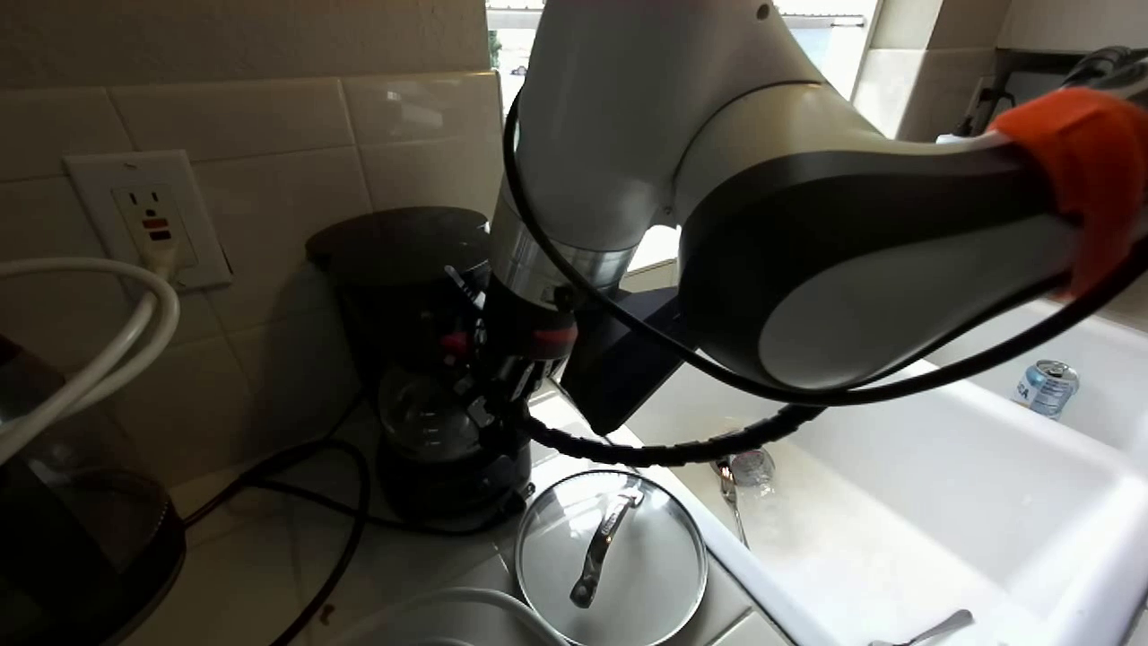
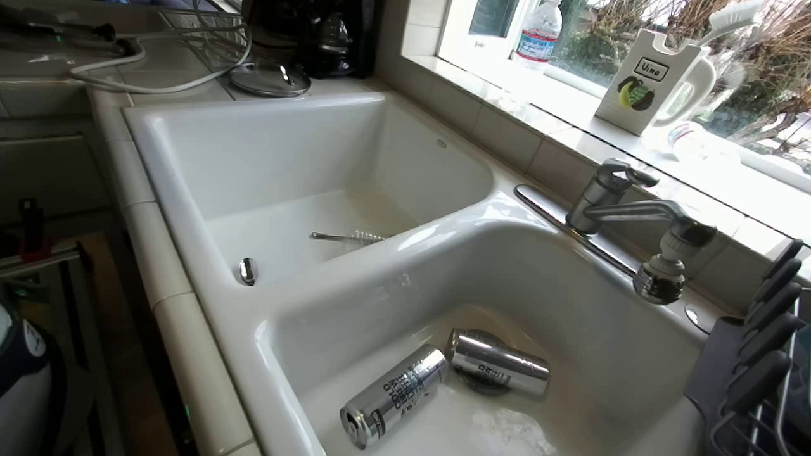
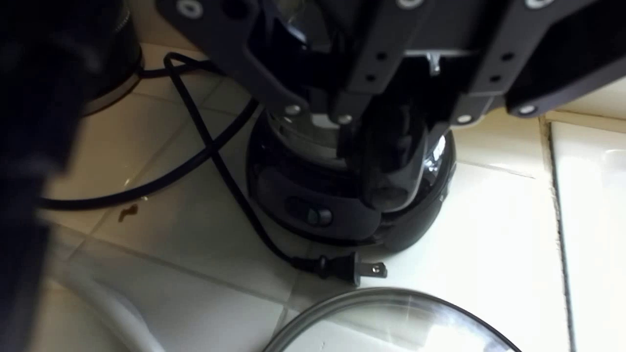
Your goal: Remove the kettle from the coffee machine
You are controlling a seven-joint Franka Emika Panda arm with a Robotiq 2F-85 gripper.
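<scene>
The black coffee machine (image 1: 395,256) stands on the tiled counter against the wall, and it also shows in an exterior view (image 2: 363,35). The glass kettle (image 1: 429,422) sits inside it, under the overhanging top; it also shows in an exterior view (image 2: 334,37). In the wrist view the kettle's black handle (image 3: 391,188) points toward the camera above the machine's base (image 3: 313,195). My gripper (image 3: 390,144) has its fingers on both sides of this handle and looks shut on it; the dark pads are hard to see. The gripper (image 1: 495,404) also shows beside the kettle.
A glass pot lid (image 1: 619,547) lies in front of the machine. A loose cord with a plug (image 3: 337,269) lies between them. The white sink (image 1: 897,520) borders the counter. A dark round vessel (image 1: 90,547) and a white hose (image 1: 117,350) are beside the machine.
</scene>
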